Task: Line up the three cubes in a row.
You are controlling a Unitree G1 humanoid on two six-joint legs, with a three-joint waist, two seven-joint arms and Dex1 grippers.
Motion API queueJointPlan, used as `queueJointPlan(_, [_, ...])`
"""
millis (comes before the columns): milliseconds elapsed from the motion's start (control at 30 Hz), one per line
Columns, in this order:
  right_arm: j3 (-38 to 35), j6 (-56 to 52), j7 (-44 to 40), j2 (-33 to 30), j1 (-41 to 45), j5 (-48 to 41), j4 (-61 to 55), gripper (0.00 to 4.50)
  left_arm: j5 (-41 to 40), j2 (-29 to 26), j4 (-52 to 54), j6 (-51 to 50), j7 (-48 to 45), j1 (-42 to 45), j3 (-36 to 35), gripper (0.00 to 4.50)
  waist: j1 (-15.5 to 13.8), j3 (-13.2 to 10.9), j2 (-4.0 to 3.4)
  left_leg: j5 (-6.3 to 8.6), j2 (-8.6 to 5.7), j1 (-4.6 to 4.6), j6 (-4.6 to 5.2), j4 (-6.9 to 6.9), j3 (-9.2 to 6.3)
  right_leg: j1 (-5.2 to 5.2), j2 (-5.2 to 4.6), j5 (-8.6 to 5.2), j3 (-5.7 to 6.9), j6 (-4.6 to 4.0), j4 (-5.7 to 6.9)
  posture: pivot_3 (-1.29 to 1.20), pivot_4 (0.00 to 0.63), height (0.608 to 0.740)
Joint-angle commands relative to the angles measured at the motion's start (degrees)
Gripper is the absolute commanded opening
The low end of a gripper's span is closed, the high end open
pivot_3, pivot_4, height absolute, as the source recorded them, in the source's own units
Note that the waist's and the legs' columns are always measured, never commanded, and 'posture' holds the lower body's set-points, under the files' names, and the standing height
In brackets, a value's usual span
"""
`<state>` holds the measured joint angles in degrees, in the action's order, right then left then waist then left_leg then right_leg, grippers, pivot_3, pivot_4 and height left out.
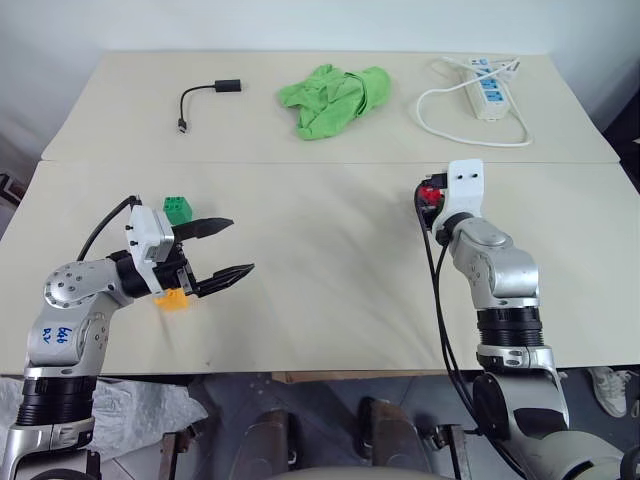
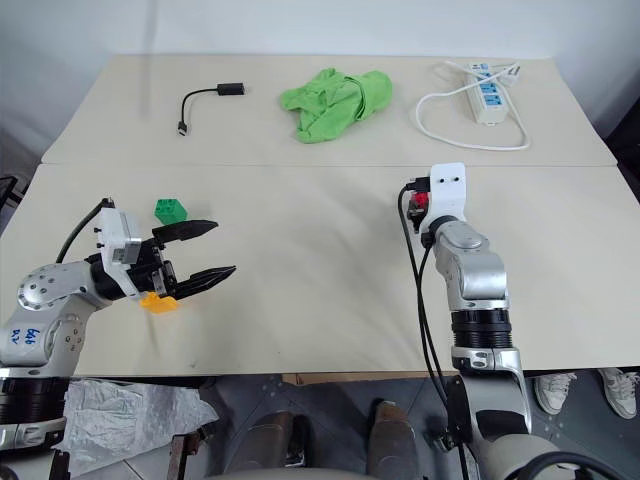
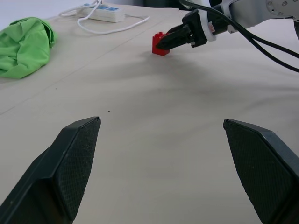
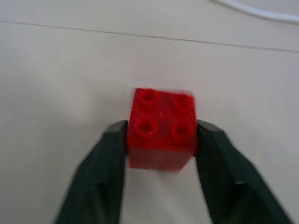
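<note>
While the right hand (image 4: 161,140) is clenched on the red cube (image 4: 161,128) at about three o'clock on the table (image 1: 320,300), the green cube (image 1: 178,209) and the yellow-orange cube (image 1: 172,299) sit near each other at nine o'clock, beside the released left hand (image 1: 225,250) (its fingers spread wide, holding nothing). The step looks like the pickup of the red one; next it likely must be carried across toward the other two and set in line with them.

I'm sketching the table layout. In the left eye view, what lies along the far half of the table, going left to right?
Black adapter cable → green cloth → white power strip with its cord.
</note>
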<state>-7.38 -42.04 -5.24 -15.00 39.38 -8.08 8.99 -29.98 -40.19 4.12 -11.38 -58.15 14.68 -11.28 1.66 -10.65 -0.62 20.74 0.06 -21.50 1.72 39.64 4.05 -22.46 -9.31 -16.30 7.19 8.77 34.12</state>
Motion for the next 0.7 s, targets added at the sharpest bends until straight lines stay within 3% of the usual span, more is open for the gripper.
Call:
queueJointPlan(33, [-1.1, -1.2, -2.1, -1.9, 0.3, -1.2, -3.4, 1.47, -0.5, -0.1, 2.2, 0.7, 0.8, -1.3, -2.3, 4.5, 0.0, 0.0, 0.0, 0.0, 0.01, 0.0, 0.0, 0.0, 0.0, 0.0, 0.0, 0.0, 0.0, 0.0, 0.0, 0.0, 0.15, 0.74])
queueJointPlan(100, [0.4, 0.5, -11.0, -5.1, -0.1, -3.9, -4.8, 1.47, -0.2, -0.1, 1.7, 1.3, 0.9, -2.2, -2.7, 4.5, 0.0, 0.0, 0.0, 0.0, 0.01, 0.0, 0.0, 0.0, 0.0, -0.01, 0.01, 0.0, 0.0, 0.0, 0.0, 0.0, 0.15, 0.74])
queueJointPlan(233, [8.5, 9.7, -44.0, -19.8, -3.2, -9.3, -7.4, 1.47, -0.3, 0.2, 0.6, 2.6, 0.4, -3.7, -3.5, 4.5, -0.2, 0.0, -0.01, 0.02, -0.04, -0.01, 0.04, -0.02, 0.0, 0.01, -0.01, 0.0, 0.0, 0.01, -0.08, 0.0, 0.15, 0.74])
queueJointPlan(333, [12.1, 13.7, -58.0, -24.9, -0.3, -10.3, -1.4, 1.47, -2.2, 1.2, 0.6, 1.8, 1.2, -3.0, -4.4, 4.5, -0.1, 0.0, 0.03, 0.02, -0.03, 0.01, 0.05, -0.01, 0.03, 0.06, 0.0, 0.01, 0.02, 0.02, -0.11, 0.0, 0.15, 0.74])
queueJointPlan(567, [15.6, 33.3, -79.7, -23.3, 4.4, -10.6, 11.8, 1.47, -2.5, 1.6, 1.5, 0.5, 1.2, -2.9, -4.4, 4.5, 0.0, -0.1, 0.09, 0.01, 0.07, 0.13, 0.03, 0.08, 0.17, 0.08, 0.0, 0.02, -0.03, 0.05, -0.03, 0.0, 0.15, 0.74])
queueJointPlan(700, [19.2, 50.3, -80.3, -19.9, 8.3, -2.4, 25.7, 1.47, -2.8, 1.4, 3.1, -0.3, 1.4, -4.2, -5.1, 4.5, 0.1, -0.1, 0.11, 0.01, 0.04, 0.13, 0.04, 0.11, 0.16, 0.09, -0.01, 0.02, -0.03, 0.04, -0.03, 0.0, 0.15, 0.74])
